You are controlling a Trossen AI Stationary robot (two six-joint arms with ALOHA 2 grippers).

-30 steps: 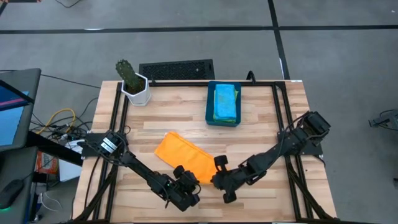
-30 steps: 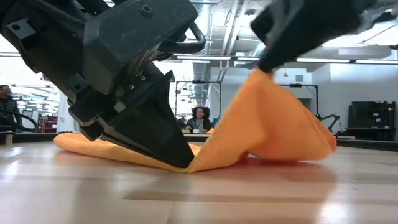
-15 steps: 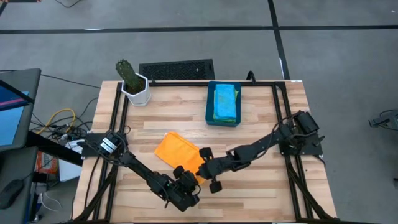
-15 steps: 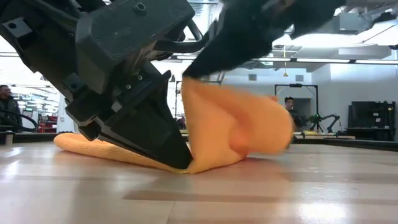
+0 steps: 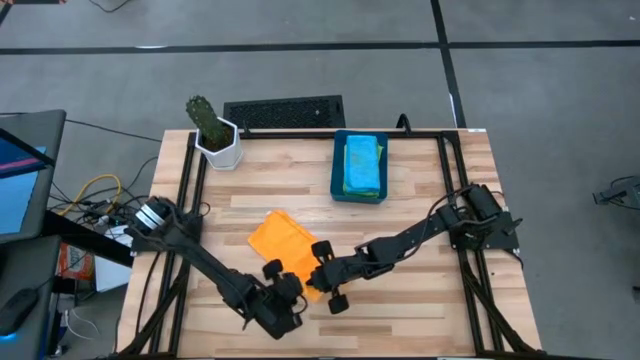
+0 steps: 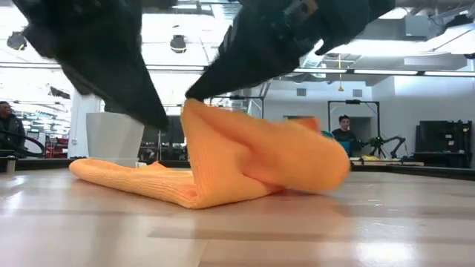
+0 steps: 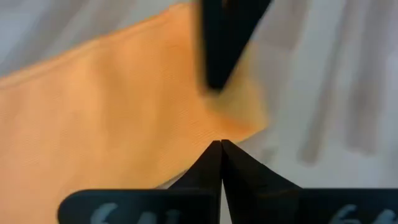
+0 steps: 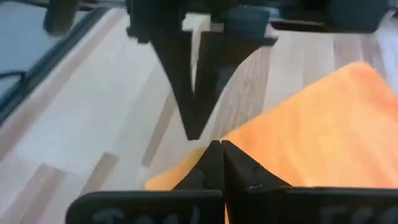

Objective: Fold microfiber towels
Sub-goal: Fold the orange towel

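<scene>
One orange microfiber towel [image 5: 278,238] lies near the middle of the table, partly doubled over itself [image 6: 252,159]. My right gripper [image 6: 191,98] reaches in from the table's right and is shut on a raised part of it. My left gripper [image 6: 162,124] hangs shut just left of that spot, its tip clear above the flat part of the towel [image 7: 112,106]. In the high view the two grippers, left [image 5: 290,290] and right [image 5: 308,275], almost meet at the towel's near right end. My right gripper pinches the towel between its two fingers at the raised peak [image 6: 194,111], a corner or an edge I cannot tell. The fingers slant down from the table's right. The held part is lifted and doubled over the rest [image 8: 323,118], which lies on the table.
A dark blue bin [image 5: 337,180] holding light blue and green towels stands at the far middle. A cactus in a white pot [image 5: 215,140] stands at the far left corner, with a dark grille [image 5: 283,112] beyond the far edge. People [image 6: 343,126] sit in the room behind.
My right gripper has carried its held part of the towel toward the table's left, doubling it over the part that stayed flat. My left gripper, which stood shut on the towel's near edge, has risen off it and tipped, staying shut.
</scene>
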